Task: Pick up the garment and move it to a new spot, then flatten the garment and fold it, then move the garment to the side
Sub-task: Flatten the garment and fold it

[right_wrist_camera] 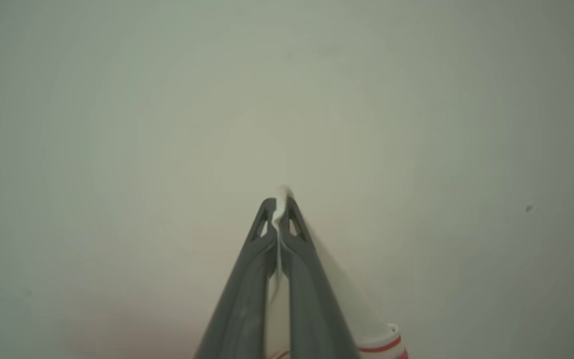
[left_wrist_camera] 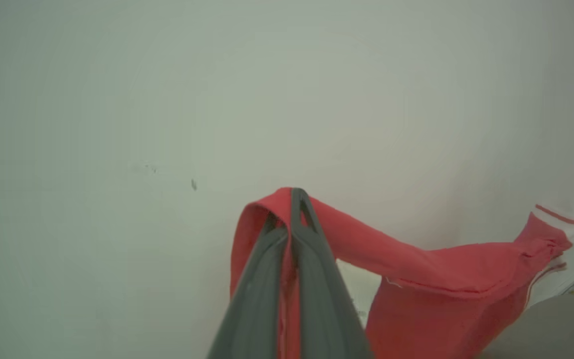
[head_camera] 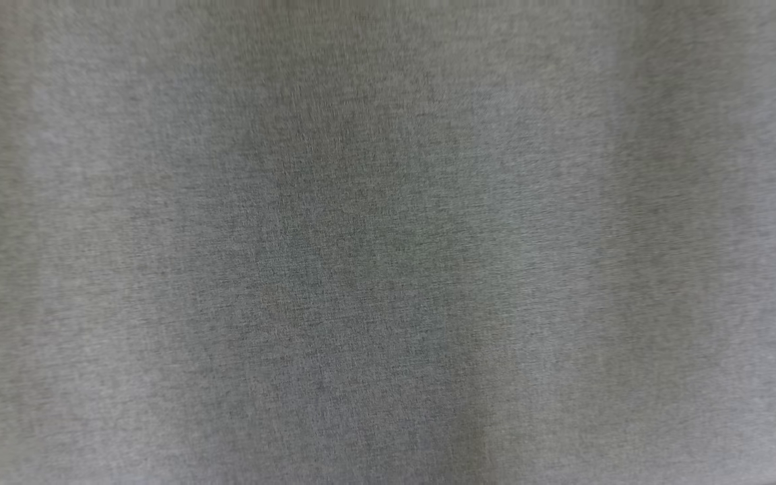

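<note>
Pinching the garment [left_wrist_camera: 441, 269] in both grippers, the robot looks to be in the pick-up-and-move step or starting to spread it; I cannot tell which. The left gripper [left_wrist_camera: 292, 199] is closed on a red fold right at its tips. From there the cloth sags away to the right of the jaws, toward a white, red-striped cuff. The right gripper [right_wrist_camera: 279, 204] is closed on a thin white edge, with a striped cuff below and right of its jaws. Next, the grips likely need to draw apart and lower evenly so the cloth lands flat.
</note>
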